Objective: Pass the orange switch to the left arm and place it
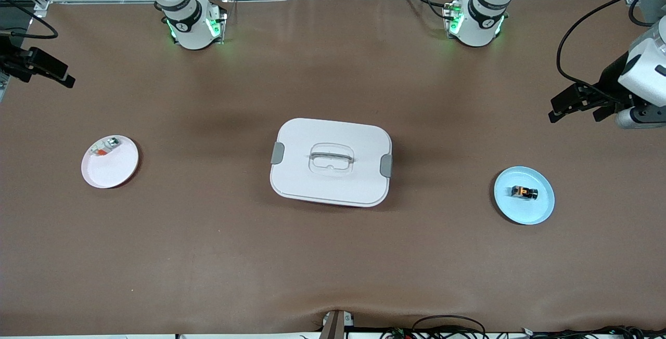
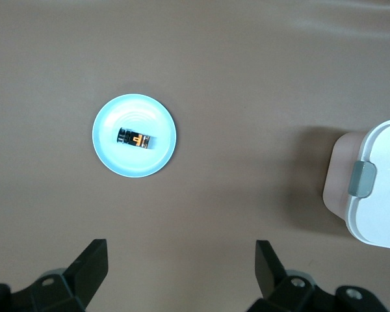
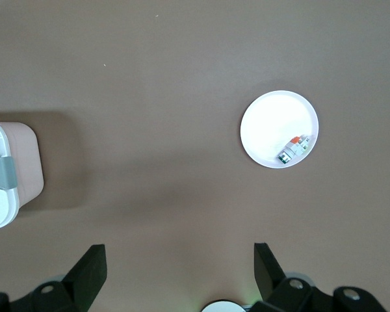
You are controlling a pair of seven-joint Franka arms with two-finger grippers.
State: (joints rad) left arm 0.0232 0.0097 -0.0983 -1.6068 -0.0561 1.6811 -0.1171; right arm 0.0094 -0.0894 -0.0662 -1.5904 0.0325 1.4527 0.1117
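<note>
A black-and-orange battery (image 1: 524,192) lies on its side in a round blue plate (image 1: 541,209) toward the left arm's end of the table. The battery also shows in the left wrist view (image 2: 134,138), in the plate (image 2: 117,162). The white box (image 1: 333,183) stands in the middle of the table, lid on, grey clips at both ends. My left gripper (image 1: 575,113) hangs open and empty over bare table at the left arm's end, apart from the blue plate; its jaws (image 2: 182,260) are wide. My right gripper (image 1: 52,71) hangs open and empty over the right arm's end (image 3: 180,260).
A round pink plate (image 1: 114,172) toward the right arm's end holds the orange switch, a small silver-and-clear piece with an orange bit (image 1: 104,147), also in the right wrist view (image 3: 292,148). The box's end shows in both wrist views (image 2: 383,214) (image 3: 3,195). Cables run along the table's near edge.
</note>
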